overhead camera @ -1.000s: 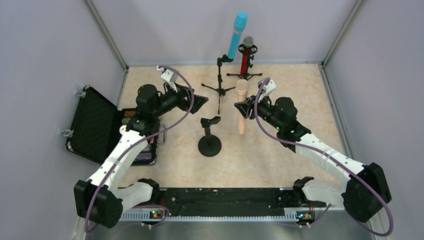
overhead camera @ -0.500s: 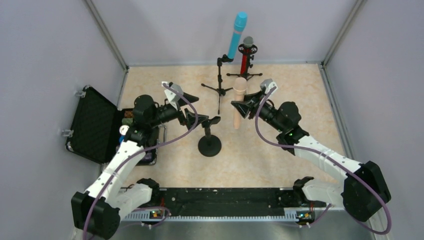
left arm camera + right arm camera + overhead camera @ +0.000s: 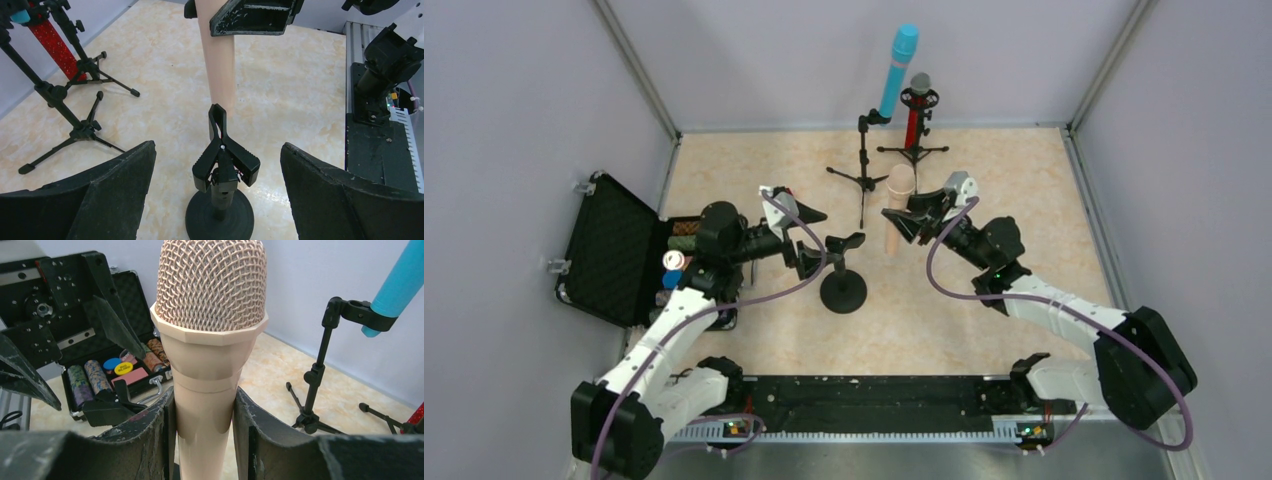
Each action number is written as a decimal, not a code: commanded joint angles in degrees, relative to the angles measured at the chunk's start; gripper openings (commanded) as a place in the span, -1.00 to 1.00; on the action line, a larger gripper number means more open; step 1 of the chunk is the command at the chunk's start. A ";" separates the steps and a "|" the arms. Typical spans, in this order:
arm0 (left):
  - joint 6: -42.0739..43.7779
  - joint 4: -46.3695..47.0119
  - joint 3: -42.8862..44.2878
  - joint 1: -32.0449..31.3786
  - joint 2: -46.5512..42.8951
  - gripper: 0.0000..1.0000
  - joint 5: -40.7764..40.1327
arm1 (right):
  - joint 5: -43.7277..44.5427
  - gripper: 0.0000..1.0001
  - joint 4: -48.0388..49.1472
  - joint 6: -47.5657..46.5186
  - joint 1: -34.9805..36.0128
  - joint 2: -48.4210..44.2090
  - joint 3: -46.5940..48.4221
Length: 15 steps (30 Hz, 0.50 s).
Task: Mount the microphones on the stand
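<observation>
My right gripper (image 3: 911,213) (image 3: 204,392) is shut on the peach-pink microphone (image 3: 894,215) (image 3: 210,340) and holds it upright, mesh head up, just right of the round-base stand (image 3: 843,288) (image 3: 220,210). The stand's black spring clip (image 3: 845,243) (image 3: 223,155) is closed with nothing in it. My left gripper (image 3: 812,240) (image 3: 217,146) is open, its fingers either side of that clip without touching it. The pink microphone's lower end (image 3: 218,65) hangs above and behind the clip. The cyan-blue microphone (image 3: 898,72) and the glittery red microphone (image 3: 913,125) sit in tripod stands at the back.
An open black case (image 3: 609,250) (image 3: 60,300) with poker chips lies at the left, close to my left arm. The tripod legs (image 3: 861,180) (image 3: 75,132) spread over the floor behind the clip stand. Enclosure walls close in three sides; a black rail (image 3: 854,392) runs along the near edge.
My left gripper has swung down until its open fingers stand round the stand's clip. My right gripper has carried the pink microphone slightly higher.
</observation>
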 commanded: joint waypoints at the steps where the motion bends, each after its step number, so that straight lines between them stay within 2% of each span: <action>1: -0.13 5.99 -2.93 -0.15 -1.24 0.97 0.58 | -2.32 -1.00 5.65 -0.13 0.38 1.11 2.22; 15: 1.00 8.55 -5.61 -3.22 -0.77 0.97 -2.04 | -4.43 -1.00 11.98 -0.86 0.31 2.46 1.17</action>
